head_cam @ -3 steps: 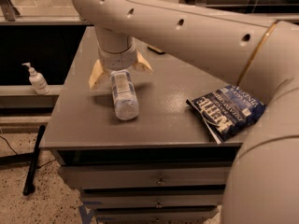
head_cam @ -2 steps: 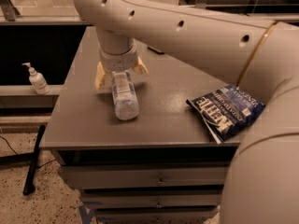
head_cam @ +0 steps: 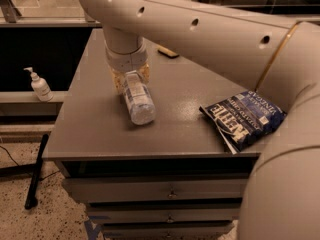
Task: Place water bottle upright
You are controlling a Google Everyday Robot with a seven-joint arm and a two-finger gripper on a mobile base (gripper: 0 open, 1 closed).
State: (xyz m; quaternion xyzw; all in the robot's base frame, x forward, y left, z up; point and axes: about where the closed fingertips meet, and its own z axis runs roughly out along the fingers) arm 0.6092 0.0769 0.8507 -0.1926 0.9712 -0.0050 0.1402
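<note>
The water bottle (head_cam: 139, 103), clear plastic with a pale label, lies on its side on the grey table top (head_cam: 95, 129), its base pointing toward the front edge. My gripper (head_cam: 131, 80) comes straight down from the big white arm and sits over the bottle's far, cap end. The yellowish fingers (head_cam: 118, 80) are closing in on both sides of the bottle. The cap is hidden under the gripper.
A blue chip bag (head_cam: 245, 118) lies at the table's right front. A small yellowish object (head_cam: 167, 52) lies at the back. A white pump-dispenser bottle (head_cam: 39, 85) stands on a ledge to the left. Drawers (head_cam: 170, 191) are below the table top.
The fingers were spread wide on either side of the bottle's far end; now they are closing in on it. The bottle has shifted slightly to the right and back.
</note>
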